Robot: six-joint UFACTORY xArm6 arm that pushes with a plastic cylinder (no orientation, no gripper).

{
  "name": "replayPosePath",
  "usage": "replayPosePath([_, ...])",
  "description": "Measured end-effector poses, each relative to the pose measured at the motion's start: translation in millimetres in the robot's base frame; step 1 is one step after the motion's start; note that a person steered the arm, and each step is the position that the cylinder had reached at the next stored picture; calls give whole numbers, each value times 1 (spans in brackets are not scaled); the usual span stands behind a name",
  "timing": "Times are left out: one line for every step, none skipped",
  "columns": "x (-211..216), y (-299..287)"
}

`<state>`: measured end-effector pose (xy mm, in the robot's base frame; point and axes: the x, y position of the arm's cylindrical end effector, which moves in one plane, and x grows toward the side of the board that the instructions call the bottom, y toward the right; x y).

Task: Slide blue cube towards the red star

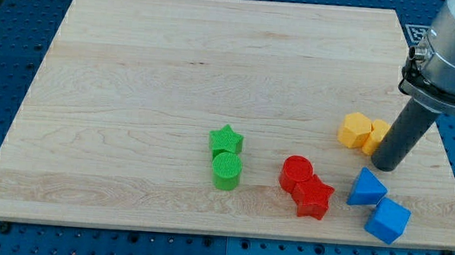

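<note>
No jaws on this rig, so nothing to call open or closed; I work with a bare rod. My tip [386, 166] sits in the right of the frame, touching or just beside the yellow blocks, above the blue pair.

Task status: not visibly begun. Blue cube [387, 220] lies in the lower right corner of the tabletop [176, 60], just below and right of the blue pyramid [366, 188]. Red star [313, 198] is left of it, lower centre-right, touching the red cylinder [296, 172]. A gap separates cube and star. My tip is apart from the cube, on its upper side, not behind it. As I judge it, I must get round to the cube's right and push left; the pyramid stands near the line and could get caught.

Count:
- blue: two (cube, pyramid)
- red: two (star, cylinder)
- green: two, green star [227, 139] touching green cylinder [227, 170], lower centre
- yellow: two, left yellow block [355, 129] and right yellow block [376, 135], the latter partly hidden by the rod; shapes unclear

Eight blocks in all.
</note>
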<state>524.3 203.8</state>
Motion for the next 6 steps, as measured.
replayPosePath([0,15])
replayPosePath([3,37])
replayPosePath([28,46])
replayPosePath([87,46])
replayPosePath([94,44])
replayPosePath([94,32])
